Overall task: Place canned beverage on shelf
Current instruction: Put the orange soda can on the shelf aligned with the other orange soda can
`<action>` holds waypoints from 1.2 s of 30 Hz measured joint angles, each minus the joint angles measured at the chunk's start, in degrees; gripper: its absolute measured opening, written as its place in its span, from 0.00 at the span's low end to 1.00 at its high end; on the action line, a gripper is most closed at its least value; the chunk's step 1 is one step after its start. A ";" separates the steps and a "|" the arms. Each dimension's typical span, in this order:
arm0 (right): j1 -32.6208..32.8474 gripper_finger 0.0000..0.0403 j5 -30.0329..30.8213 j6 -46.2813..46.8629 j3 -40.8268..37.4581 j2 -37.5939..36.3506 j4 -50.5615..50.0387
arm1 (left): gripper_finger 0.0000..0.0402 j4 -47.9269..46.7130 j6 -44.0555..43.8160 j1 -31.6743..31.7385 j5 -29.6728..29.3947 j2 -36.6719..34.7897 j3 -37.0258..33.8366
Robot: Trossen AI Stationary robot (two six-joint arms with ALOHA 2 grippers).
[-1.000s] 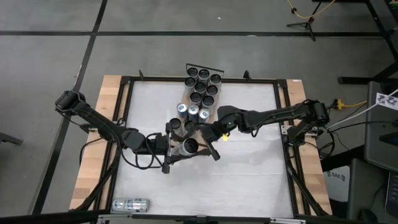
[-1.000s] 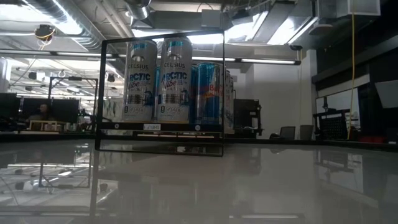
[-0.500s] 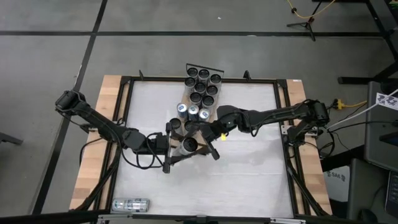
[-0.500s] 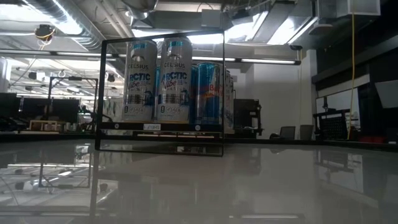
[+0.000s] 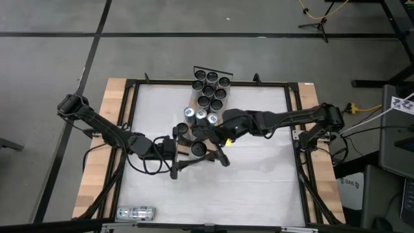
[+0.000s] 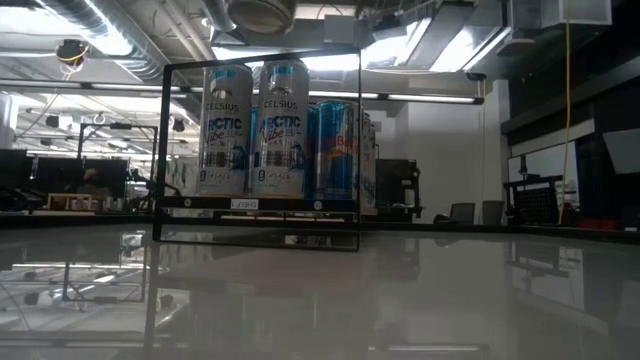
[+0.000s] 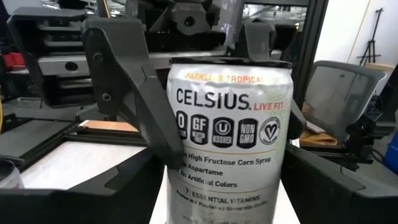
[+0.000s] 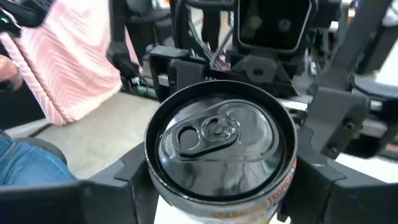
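A white Celsius can [image 7: 230,143] hangs upright above the middle of the table [image 5: 198,148], just in front of the shelf's near end. My right gripper [image 8: 217,186] is shut on it, reaching in from the table's right [image 5: 207,137]. My left gripper [image 7: 227,202] is open and comes in level from the left [image 5: 194,154]. Its fingers stand on either side of the can's lower half. The light-wood shelf [image 5: 191,102] carries several upright cans [image 6: 265,130] between black wire rails [image 5: 212,70]. My right gripper pinches the can's upper wall [image 7: 184,152], just under the rim, between its two fingers [image 7: 143,106]. The fingers come from the table's right, slanting a little downward, one on each side of the can. The can stays upright and is lifted clear of the table, with its base [image 6: 260,12] high above it.
A pale can [image 5: 136,212] lies on its side at the table's near left corner. Black frame bars [image 5: 129,129] run along the table's sides. Beyond the table, in the right wrist view, a person's pink-striped sleeve [image 8: 68,56] shows. Bare white tabletop [image 5: 259,181] lies near and to the right.
My right gripper has reached farther over the can, toward the table's left, and has tipped its wrist. The can has shifted a little toward the shelf and stays upright. Its base now shows at the top of the low view.
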 joint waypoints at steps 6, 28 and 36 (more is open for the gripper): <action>0.03 0.61 5.33 2.59 4.44 0.00 -8.19 | 0.73 -0.08 0.35 0.37 -0.28 -0.04 0.04; -0.07 0.62 20.99 8.76 5.09 -0.09 -9.95 | 0.73 -0.47 0.09 4.79 -7.48 0.00 0.04; -0.04 0.63 20.70 8.80 5.09 -0.17 -10.03 | 0.64 -0.49 0.41 4.79 -6.74 0.02 0.04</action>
